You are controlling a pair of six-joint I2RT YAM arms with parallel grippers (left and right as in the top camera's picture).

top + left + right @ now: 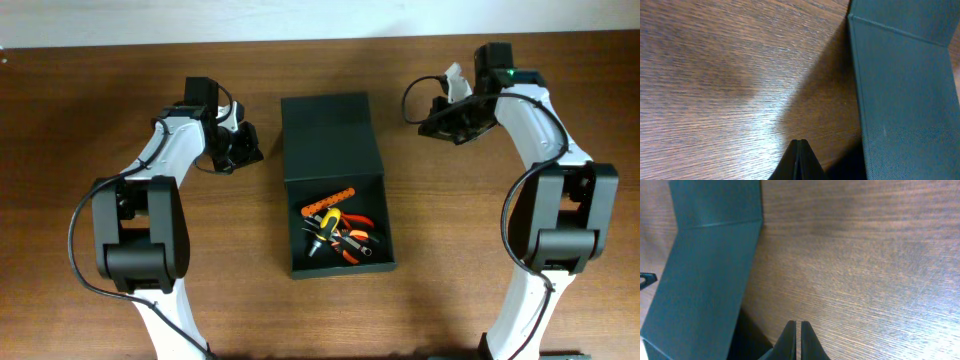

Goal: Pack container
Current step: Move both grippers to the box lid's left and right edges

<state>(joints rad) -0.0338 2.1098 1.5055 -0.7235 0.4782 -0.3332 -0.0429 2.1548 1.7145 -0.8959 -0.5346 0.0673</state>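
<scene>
Left jaws and right jaws are together, empty; the container's [342,266] flap [327,135] between them should be raised evenly from both edges.

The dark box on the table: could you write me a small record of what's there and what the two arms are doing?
container: dark box, mid-table, open
lid: folded back flat on the far side
contents: small hand tools with orange, yellow and red handles
left fingers: shut, holding nothing, left of the lid, not touching it
right fingers: shut, holding nothing, right of the lid, not touching it
table: brown wood
</scene>
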